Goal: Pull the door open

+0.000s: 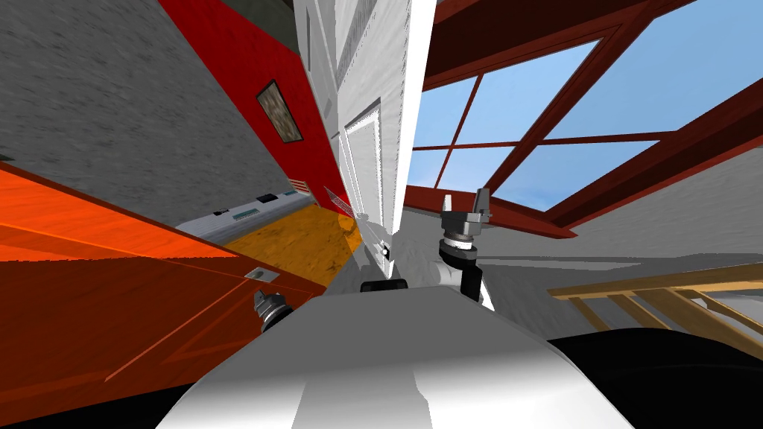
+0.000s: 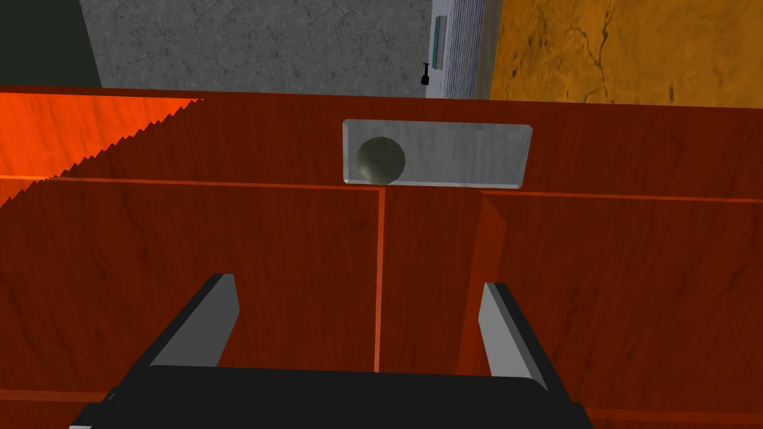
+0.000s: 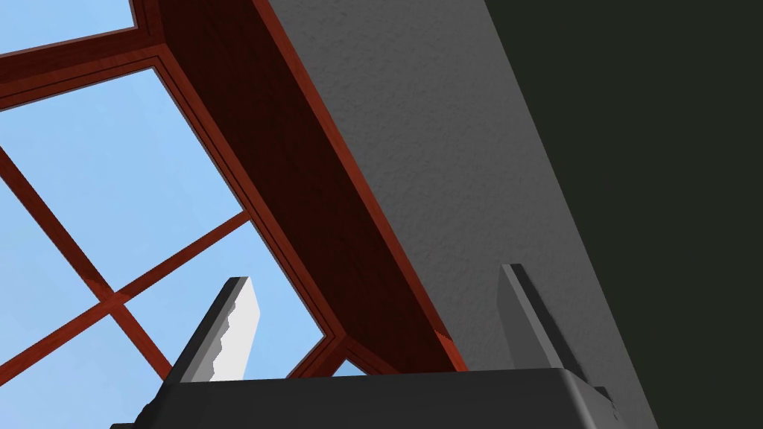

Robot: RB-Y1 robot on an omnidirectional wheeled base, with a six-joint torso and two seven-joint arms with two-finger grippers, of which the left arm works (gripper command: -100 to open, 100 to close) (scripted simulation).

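We are approaching: our left gripper (image 2: 358, 284), spread and empty, faces the red-brown panelled wooden door (image 2: 186, 261) short of its dull round knob (image 2: 380, 160), which we must next reach and clamp. Our right gripper (image 1: 463, 201) hangs spread.

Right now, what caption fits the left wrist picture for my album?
Open left hand facing the red-brown door, its round knob on a grey plate ahead, untouched.

Door (image 2: 186, 261): on my left, facing the left end effector (image 2: 358, 283).
Knob (image 2: 381, 160): on a plate (image 2: 462, 153) on the door, ahead of the left end effector, apart from it.
Right end effector (image 1: 463, 199): right of the door, before a window (image 1: 521, 126).
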